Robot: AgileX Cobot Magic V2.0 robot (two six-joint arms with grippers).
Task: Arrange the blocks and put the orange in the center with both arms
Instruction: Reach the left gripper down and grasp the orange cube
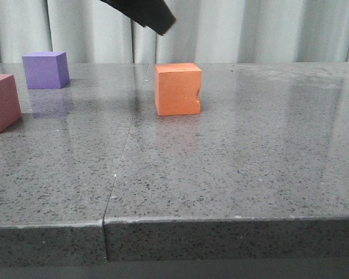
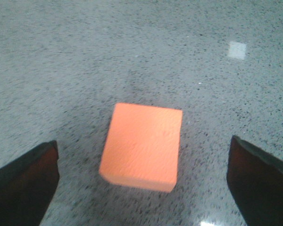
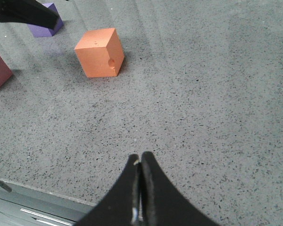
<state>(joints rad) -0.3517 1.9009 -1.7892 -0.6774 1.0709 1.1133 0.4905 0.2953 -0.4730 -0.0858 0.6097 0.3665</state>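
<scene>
In your front view, the left pincer [image 1: 144, 14] is cut off by the top edge, so only a dark, blurred tip shows above the orange cube [image 1: 178, 89]. The pinkish-red cube [image 1: 2, 103] is clipped by the left edge there and in the right wrist view. From the left wrist, both fingers [image 2: 23, 186] run out of the picture, blurred, and the cube's notch is hidden. The right pincer [image 3: 139, 181] is cut off by the bottom edge of its own wrist view.

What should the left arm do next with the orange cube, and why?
Probably lower the left gripper straight down. Its jaws are open and above the orange cube, which sits free on the table between them, so descending would bring the fingers around it for a grasp.
</scene>
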